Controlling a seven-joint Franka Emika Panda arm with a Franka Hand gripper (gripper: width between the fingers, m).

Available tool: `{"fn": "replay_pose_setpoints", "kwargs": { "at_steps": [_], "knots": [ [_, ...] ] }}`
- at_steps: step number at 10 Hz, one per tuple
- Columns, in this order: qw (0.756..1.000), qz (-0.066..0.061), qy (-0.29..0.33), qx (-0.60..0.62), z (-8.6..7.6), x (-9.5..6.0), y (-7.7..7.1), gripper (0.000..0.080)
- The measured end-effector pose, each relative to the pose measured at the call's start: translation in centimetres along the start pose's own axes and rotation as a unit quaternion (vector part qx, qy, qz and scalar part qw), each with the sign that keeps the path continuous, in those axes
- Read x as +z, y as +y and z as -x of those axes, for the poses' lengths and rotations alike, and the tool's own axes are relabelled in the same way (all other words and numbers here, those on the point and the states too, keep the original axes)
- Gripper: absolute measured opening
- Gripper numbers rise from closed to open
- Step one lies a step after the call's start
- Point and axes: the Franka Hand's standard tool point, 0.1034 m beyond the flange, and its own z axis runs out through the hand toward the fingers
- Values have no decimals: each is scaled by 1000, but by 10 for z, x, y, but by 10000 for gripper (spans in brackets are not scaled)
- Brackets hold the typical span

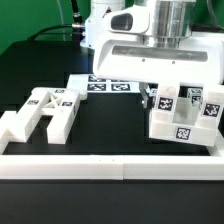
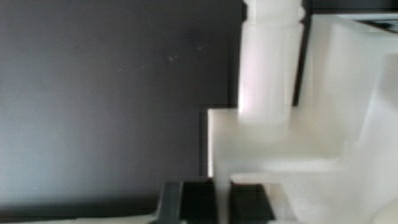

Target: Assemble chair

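Black surface [image 1: 110, 125], long white wall [image 1: 110, 165] along front edge. Exterior view's left: chunky white H-shaped plastic frame [image 1: 45, 110] lying flat, tags on top. Middle, further back: flat white marker board [image 1: 105, 85]. Right: white robot arm [image 1: 160, 30] reaching down, pincer [image 1: 153, 97] pressed together, holding up big boxy white chair part [image 1: 185, 115] with tags.

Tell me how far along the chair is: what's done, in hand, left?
Done, it seems: the boxy white tagged plastic seat block is held up off the table at the exterior view's right. In hand: the gripper is shut on that block, holding it. Left: the white H-shaped plastic frame lies loose at the exterior view's left.
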Motion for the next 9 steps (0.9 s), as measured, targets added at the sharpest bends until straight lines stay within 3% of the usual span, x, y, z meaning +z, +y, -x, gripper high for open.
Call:
{"fn": "replay_pose_setpoints", "kwargs": {
  "at_steps": [3,5,7,9],
  "knots": [
    [1000,4,-19,-2,5,0,2,32],
    [994,11,-102,-27,17,-11,12,32],
    [984,2,-167,-58,9,-26,20,32],
    [972,6,-226,-58,9,-23,23,32]
  ]
}}
